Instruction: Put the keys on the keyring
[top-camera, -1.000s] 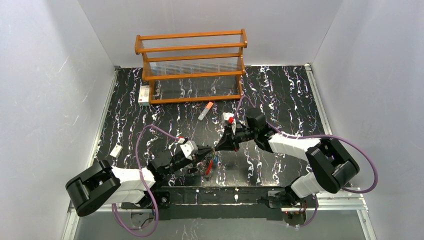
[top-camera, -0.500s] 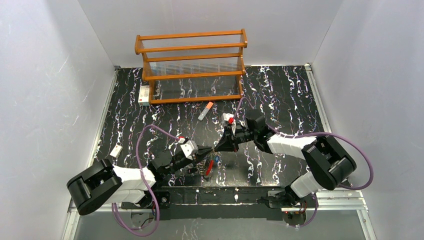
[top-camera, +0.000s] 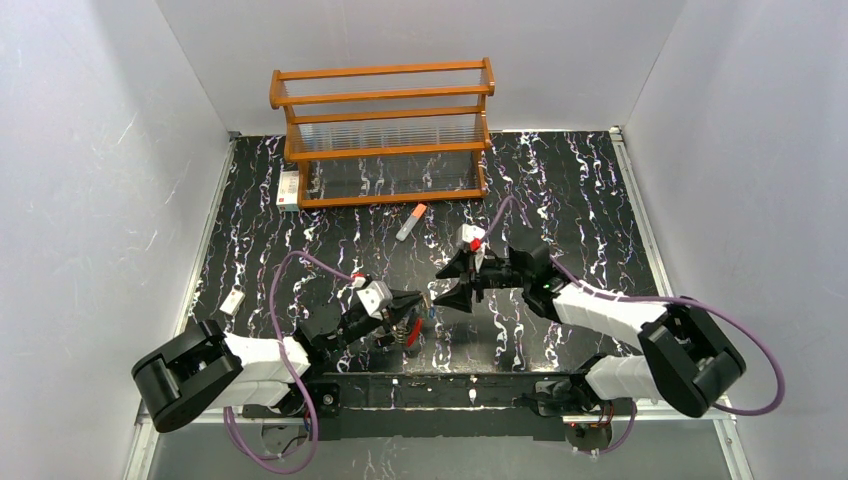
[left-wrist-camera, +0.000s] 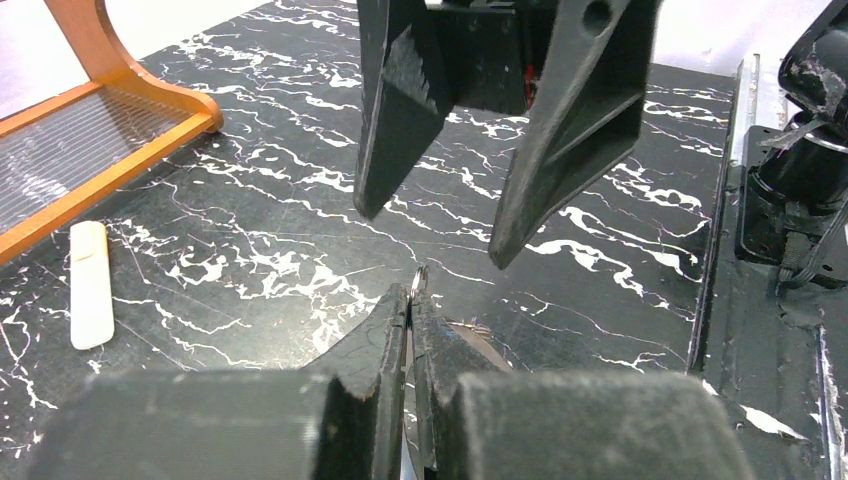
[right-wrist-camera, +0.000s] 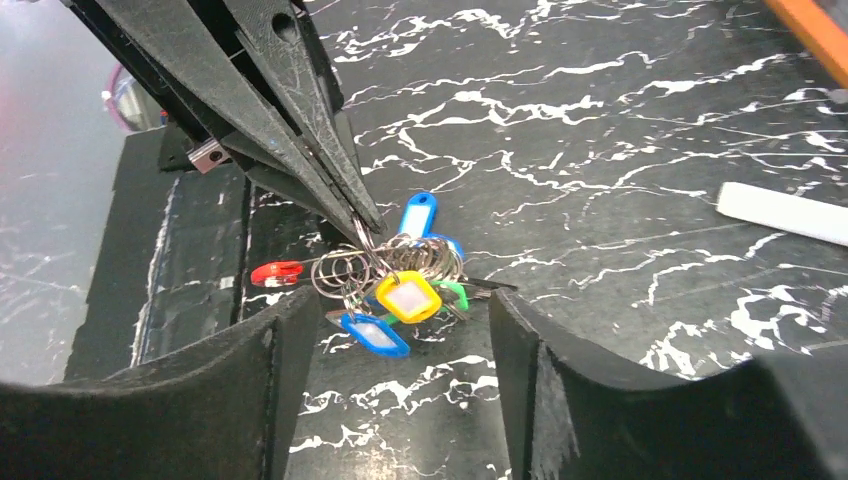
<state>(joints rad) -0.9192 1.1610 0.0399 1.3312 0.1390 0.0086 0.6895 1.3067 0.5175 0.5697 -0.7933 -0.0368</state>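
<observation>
My left gripper (top-camera: 418, 303) is shut on the keyring (right-wrist-camera: 277, 272), a thin silver loop with a red section, and holds it well above the table. In the left wrist view only a sliver of the wire shows between the left gripper's (left-wrist-camera: 411, 298) pressed fingertips. The keys (right-wrist-camera: 408, 297), with blue, yellow and green heads, hang bunched on small rings below that grip. My right gripper (top-camera: 449, 284) faces the left one, a short way to its right. Its jaws (right-wrist-camera: 400, 310) are open and hold nothing, with the bunch seen between them. From the left wrist, the right gripper (left-wrist-camera: 432, 235) stands spread just beyond my fingertips.
An orange wooden rack (top-camera: 385, 130) stands at the back of the marbled table. A grey stick with an orange cap (top-camera: 410, 222) lies in front of it. A small white tag (top-camera: 232, 302) lies at the left, and a white box (top-camera: 288, 187) sits by the rack's left end.
My right gripper was shut at the left gripper's tip; it has opened and drawn back to the right. The left gripper still holds the keyring in the same place.
</observation>
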